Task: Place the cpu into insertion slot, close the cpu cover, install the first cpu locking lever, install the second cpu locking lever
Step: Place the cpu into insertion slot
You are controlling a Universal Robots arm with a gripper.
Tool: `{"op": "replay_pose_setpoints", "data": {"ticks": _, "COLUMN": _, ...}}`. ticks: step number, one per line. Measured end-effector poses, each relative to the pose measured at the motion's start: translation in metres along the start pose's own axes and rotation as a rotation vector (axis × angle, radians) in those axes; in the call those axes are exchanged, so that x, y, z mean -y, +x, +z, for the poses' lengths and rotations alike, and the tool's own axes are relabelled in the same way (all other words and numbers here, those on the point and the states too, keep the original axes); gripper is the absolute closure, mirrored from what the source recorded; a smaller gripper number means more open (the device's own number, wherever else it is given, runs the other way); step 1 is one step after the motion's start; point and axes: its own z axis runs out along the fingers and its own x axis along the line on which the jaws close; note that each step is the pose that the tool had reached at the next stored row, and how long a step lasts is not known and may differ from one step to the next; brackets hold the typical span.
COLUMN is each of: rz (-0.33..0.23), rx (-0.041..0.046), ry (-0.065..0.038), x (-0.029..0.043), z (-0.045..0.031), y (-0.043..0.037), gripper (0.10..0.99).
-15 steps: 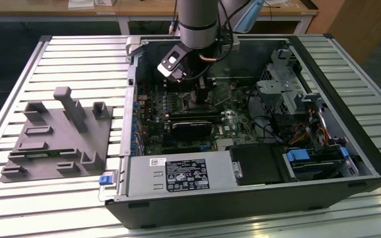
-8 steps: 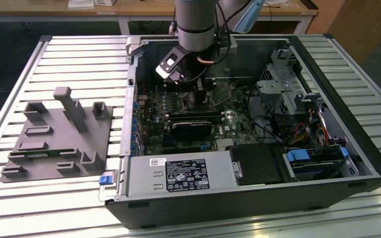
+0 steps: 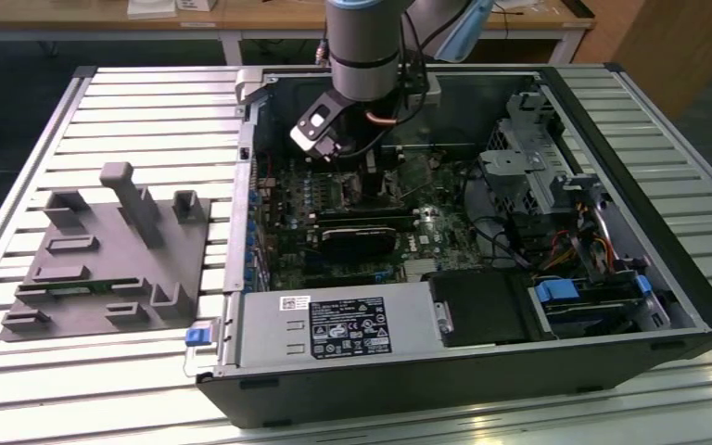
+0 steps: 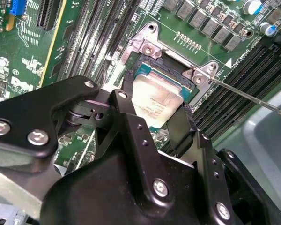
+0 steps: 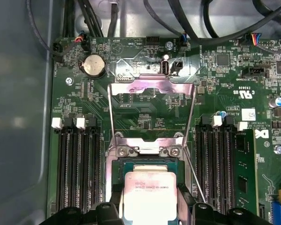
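Inside the open computer case [image 3: 455,394], the hand [image 4: 154,119] is clamped on the cpu [image 4: 155,98], fingers [image 4: 125,110] flanking the chip just over the insertion slot [image 4: 171,62]; the cpu cover [image 5: 152,85] lies flipped open.

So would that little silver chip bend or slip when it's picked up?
Probably stiff: the cpu looks like a flat, metal-topped square. Its smooth pale top may be slippery, which fits the gripper pinching it by two opposite edges instead. It is likely light, being so thin.
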Motion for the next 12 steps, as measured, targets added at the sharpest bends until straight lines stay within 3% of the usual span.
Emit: {"op": "replay_pose_setpoints", "data": {"ticks": 12, "rz": -0.014, "rx": -0.0011, "ry": 0.0, "x": 0.0005, "z": 0.0045, "y": 0.0001, "gripper": 0.545}}
